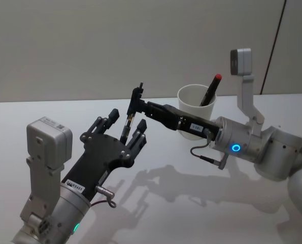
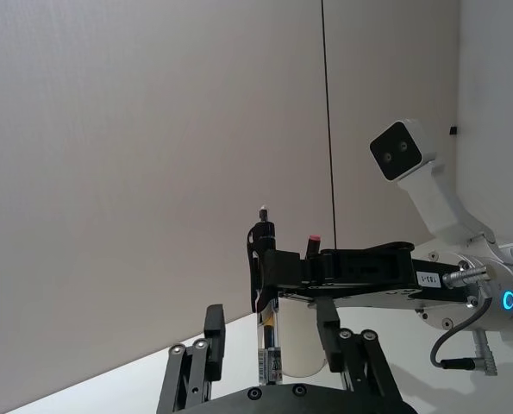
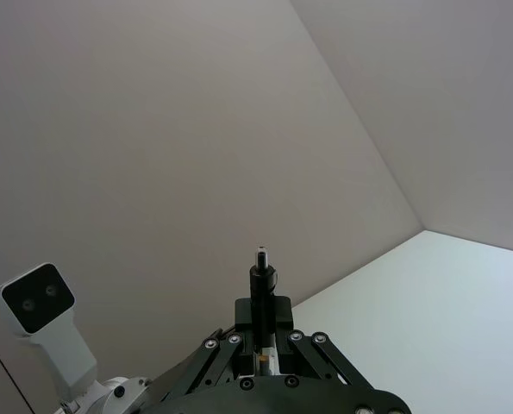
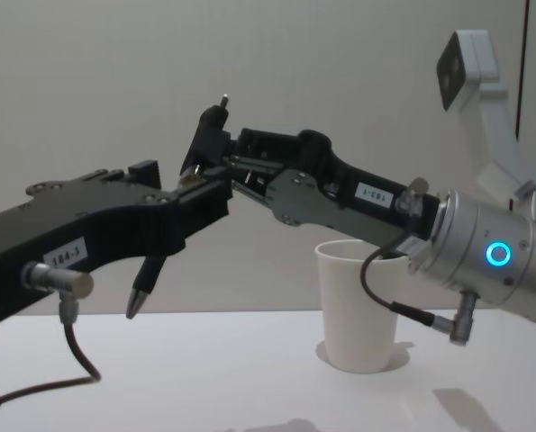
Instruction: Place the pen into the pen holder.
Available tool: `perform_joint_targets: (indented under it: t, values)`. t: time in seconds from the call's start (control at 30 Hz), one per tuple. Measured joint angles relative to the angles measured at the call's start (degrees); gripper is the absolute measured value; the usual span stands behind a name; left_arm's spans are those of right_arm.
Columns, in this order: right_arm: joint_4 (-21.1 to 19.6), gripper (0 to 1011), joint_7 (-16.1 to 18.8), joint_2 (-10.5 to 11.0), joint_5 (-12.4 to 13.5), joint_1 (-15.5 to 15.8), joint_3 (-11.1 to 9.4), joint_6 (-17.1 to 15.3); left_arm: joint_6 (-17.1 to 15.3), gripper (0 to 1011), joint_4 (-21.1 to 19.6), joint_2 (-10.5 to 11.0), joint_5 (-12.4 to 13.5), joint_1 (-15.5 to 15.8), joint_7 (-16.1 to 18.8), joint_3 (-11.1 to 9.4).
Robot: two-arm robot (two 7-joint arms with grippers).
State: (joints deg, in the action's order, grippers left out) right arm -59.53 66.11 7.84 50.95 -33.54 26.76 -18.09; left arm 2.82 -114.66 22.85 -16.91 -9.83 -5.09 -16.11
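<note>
Both arms are raised above the table (image 1: 34, 109) and meet at frame centre in the head view. The left gripper (image 1: 125, 129) reaches up from the lower left, fingers spread apart on either side of the pen (image 1: 128, 118). The right gripper (image 1: 135, 104) extends in from the right, almost level, and is clamped on the upper part of the pen. The pen hangs in the air, slightly tilted, tip down.

In the chest view the pen's tip (image 4: 137, 304) is visible below the left gripper (image 4: 191, 193), left of centre, and its top end pokes above the right gripper (image 4: 209, 153). The cup (image 4: 361, 304) stands upright on the table at lower right, under the right arm and well apart from the pen.

The head view looks into the cup (image 1: 196, 104), at upper right of centre behind the right arm, and shows a second pen (image 1: 210, 90) with a red end leaning inside it; the chest view hides the cup's contents.

The left wrist view shows the pen (image 2: 269, 349) between the open left fingers (image 2: 213, 332), gripped from above by the right gripper (image 2: 265, 267). The right wrist view shows the pen's top (image 3: 261, 280) rising from the closed right gripper (image 3: 263, 332).
</note>
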Motion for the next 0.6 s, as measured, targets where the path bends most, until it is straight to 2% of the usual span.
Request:
perform_joint_targets:
  t: [0.13,0.17,0.23,0.3,0.37,0.4,0.6]
  values:
    - [0.0,135,0.0,0.0,0.0,0.0,0.0,0.0,0.0,736,0.0,0.0,0.0,0.0,0.0,0.0]
    - [0.0,135,0.0,0.0,0.0,0.0,0.0,0.0,0.0,792,0.0,0.0,0.0,0.0,0.0,0.0]
    - [0.0,135,0.0,0.0,0.0,0.0,0.0,0.0,0.0,809,0.0,0.0,0.0,0.0,0.01,0.0]
    - [0.0,135,0.0,0.01,0.0,0.0,0.01,0.02,0.0,896,0.0,0.0,0.0,0.0,0.01,0.0]
    - [0.0,135,0.0,0.02,0.0,-0.02,0.01,0.11,0.0,922,0.0,0.0,0.0,0.0,0.01,0.0]
    - [0.0,135,0.0,0.03,0.0,-0.04,0.01,0.19,0.0,974,0.0,0.0,0.0,0.0,0.01,0.0]
    - [-0.27,134,-0.05,0.31,-0.38,-0.29,-0.38,1.71,0.0,1001,0.0,0.0,0.0,0.0,0.01,0.0]
